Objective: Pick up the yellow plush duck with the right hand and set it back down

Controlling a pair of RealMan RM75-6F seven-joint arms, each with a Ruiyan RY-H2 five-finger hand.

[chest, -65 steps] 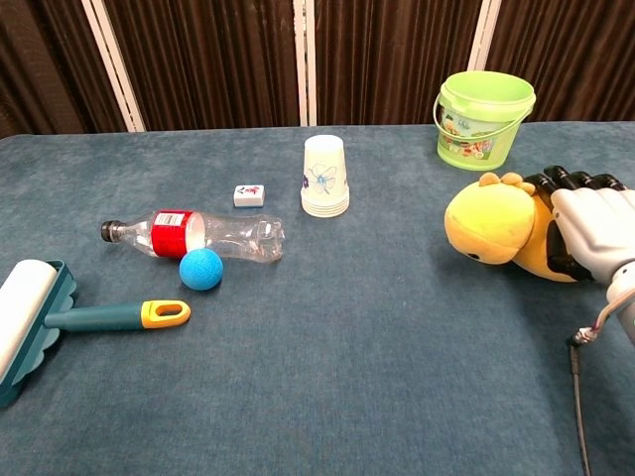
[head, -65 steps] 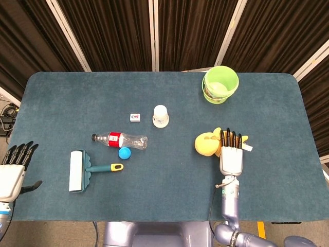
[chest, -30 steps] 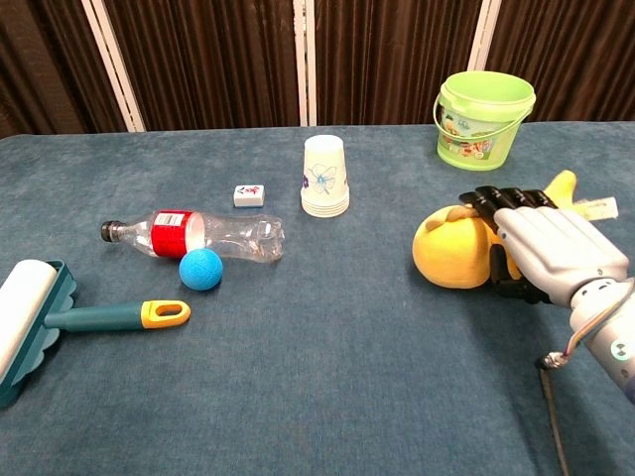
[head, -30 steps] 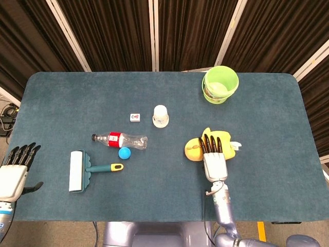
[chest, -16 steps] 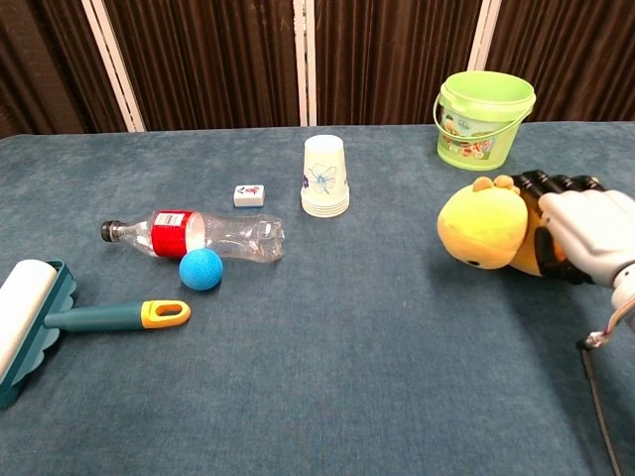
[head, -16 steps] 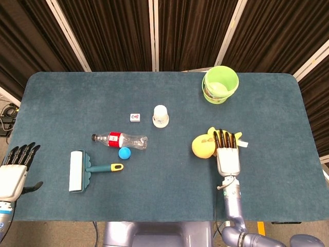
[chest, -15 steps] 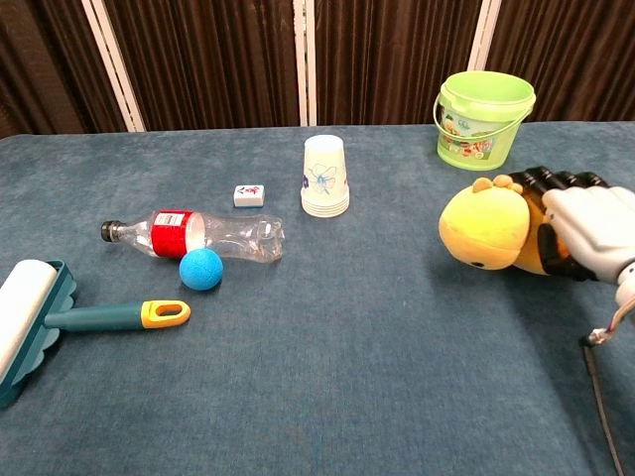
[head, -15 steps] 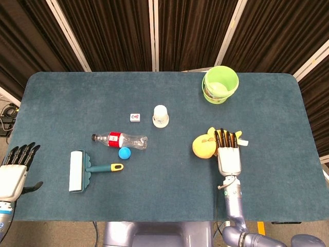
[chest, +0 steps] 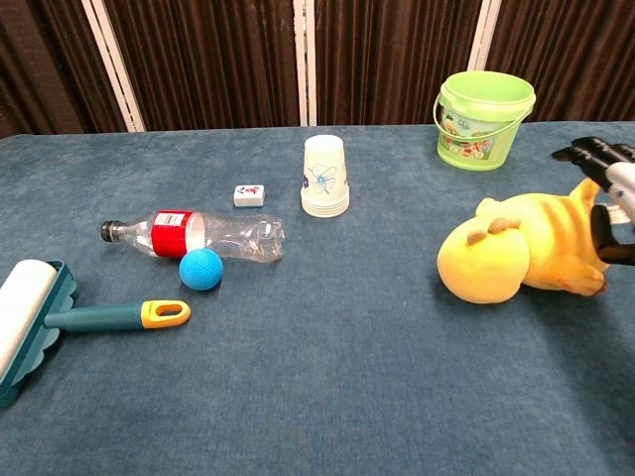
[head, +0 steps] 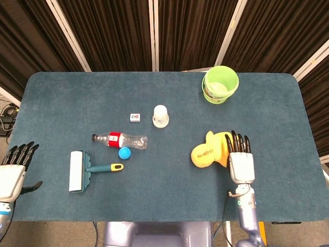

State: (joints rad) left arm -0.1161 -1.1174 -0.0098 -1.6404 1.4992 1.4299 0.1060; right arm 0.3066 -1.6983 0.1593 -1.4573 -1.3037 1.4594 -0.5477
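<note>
On the table [head: 154,180] the yellow plush duck [chest: 526,253] now lies released, my right hand [head: 241,159] spread, empty, beside it: task seemingly done.

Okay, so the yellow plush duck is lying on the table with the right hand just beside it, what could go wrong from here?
The right hand sits open against the yellow plush duck, apparently not gripping it; as it withdraws, a finger could snag the soft body and drag or roll the toy. The duck lies on its side just right of the table's middle, and a nudge to the right could push it toward the edge.
</note>
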